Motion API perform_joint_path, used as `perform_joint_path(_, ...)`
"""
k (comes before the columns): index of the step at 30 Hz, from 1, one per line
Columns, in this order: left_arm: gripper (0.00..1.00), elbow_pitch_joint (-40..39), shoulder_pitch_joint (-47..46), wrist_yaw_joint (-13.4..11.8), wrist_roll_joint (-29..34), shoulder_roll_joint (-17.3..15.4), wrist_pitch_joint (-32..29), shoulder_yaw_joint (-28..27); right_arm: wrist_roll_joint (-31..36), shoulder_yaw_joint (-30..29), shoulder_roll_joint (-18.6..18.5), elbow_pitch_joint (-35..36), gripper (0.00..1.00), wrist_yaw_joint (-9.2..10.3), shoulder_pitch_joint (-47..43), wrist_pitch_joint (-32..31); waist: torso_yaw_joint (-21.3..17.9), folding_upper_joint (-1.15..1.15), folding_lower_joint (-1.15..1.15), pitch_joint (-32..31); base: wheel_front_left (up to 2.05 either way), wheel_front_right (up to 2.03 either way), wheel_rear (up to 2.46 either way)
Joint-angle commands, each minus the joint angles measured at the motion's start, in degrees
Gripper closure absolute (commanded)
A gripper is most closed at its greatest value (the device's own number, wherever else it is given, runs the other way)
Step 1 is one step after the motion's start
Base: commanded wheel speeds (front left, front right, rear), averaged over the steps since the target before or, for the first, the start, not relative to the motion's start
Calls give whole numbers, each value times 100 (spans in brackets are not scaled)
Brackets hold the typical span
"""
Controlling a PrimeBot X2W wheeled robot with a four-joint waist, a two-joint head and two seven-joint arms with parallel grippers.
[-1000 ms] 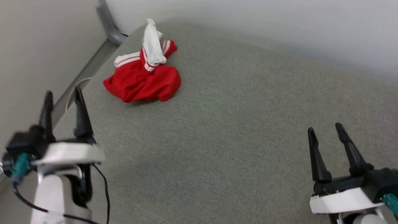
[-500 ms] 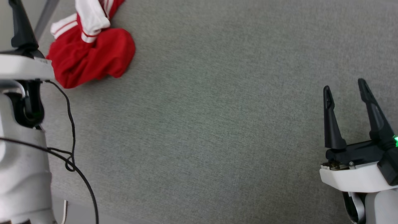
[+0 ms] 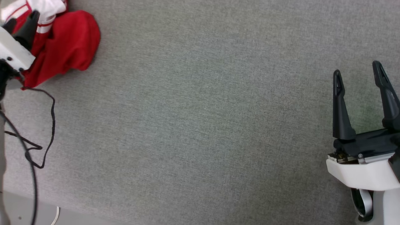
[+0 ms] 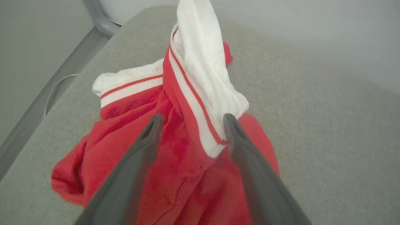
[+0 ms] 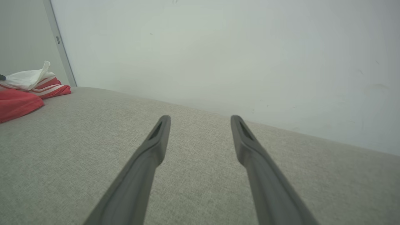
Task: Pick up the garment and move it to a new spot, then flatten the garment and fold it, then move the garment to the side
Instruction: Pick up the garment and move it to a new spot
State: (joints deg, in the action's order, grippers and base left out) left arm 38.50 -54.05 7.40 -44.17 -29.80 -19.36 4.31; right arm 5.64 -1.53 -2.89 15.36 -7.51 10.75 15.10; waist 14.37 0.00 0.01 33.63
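Crumpled red-and-white jersey garment [image 3: 72, 37] sits upper left on grey woven-fabric surface [image 3: 200, 125], w/ black-fingered right gripper [image 3: 357, 69] at right edge, well apart.

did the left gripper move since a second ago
Yes, the left gripper advanced to the garment: it was well short of it, now it overlaps it.

Apparently a bare robotics test room rather than a home: wide tabletop [image 3: 200, 125] covered in plain grey fabric, set in a corner of blank pale walls [image 5: 218, 47], grey metal rail [image 4: 101, 23] along one edge, thin white cable [image 4: 49, 93] trailing beside it.
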Motion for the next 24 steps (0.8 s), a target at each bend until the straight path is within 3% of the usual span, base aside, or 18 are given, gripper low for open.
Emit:
perform_joint_path(1,0,102,-80,1,-128,-47,-240,80,30,0,4,47,0,4,105,10,-54,0,-1,79,0,0,0)
perform_joint_path(10,0,857,-225,-7,-498,-376,-1900,838,131,-38,5,162,0,4,147,10,-186,0,-1,363,0,0,0)
perform_joint_path(16,0,1097,-236,-8,-574,-310,-2070,1165,105,-32,5,172,0,4,161,10,-211,0,-1,426,0,0,0)
perform_joint_path(17,67,1122,-250,-10,-564,-322,-2017,1235,91,-30,5,161,0,4,166,10,-216,0,-1,423,0,0,0)
perform_joint_path(18,100,1141,-277,-11,-534,-348,-1913,1280,80,-24,5,148,0,4,171,10,-218,0,-1,413,0,0,0)
perform_joint_path(24,100,1000,-656,-7,-401,-700,-1024,1525,-39,-25,4,58,0,4,176,11,-208,0,-1,182,0,0,0)
